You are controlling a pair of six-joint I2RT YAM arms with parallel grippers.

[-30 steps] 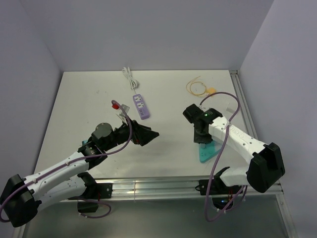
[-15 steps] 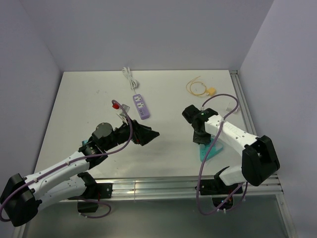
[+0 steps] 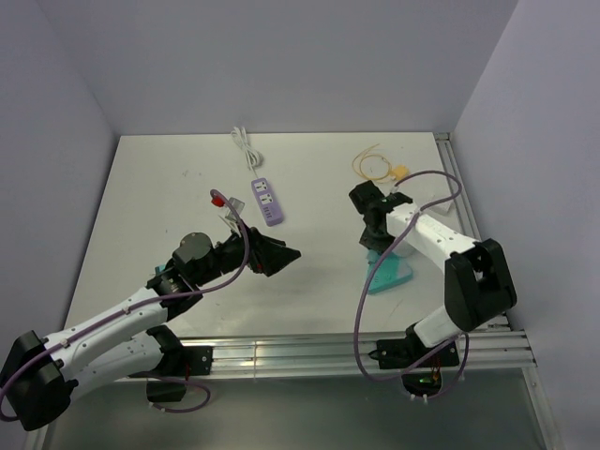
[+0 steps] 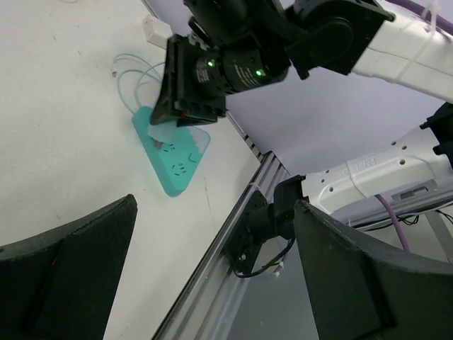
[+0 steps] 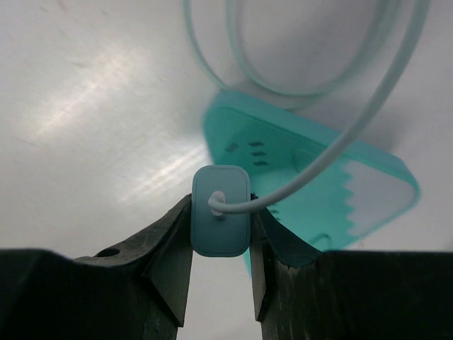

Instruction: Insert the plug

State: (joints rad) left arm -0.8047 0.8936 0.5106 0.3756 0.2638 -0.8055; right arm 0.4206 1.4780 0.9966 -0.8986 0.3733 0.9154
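Note:
The plug [image 3: 400, 172], small and yellow-tan, lies at the back right on its looped yellow cable [image 3: 371, 164], with no gripper touching it. My right gripper [image 3: 376, 242] [image 5: 221, 212] is shut on a teal plug [image 5: 221, 225] with a pale cable [image 5: 333, 152]. It holds that plug just above a teal power strip [image 3: 390, 272] [image 5: 318, 191] [image 4: 173, 166]. The purple power strip [image 3: 267, 200] lies mid-table at the back. My left gripper [image 3: 285, 253] [image 4: 212, 205] stands open and empty, in front of the purple strip and pointing right.
The purple strip's white cord [image 3: 246, 145] runs to the back wall. The red tip left of the purple strip is the end of the left arm's purple cable. The table's metal rail [image 3: 309, 352] runs along the near edge, and walls close the left, back and right.
My right arm has folded in, its elbow swinging back and left, while its gripper stays over the teal strip still shut on the teal plug. The left arm has not moved.

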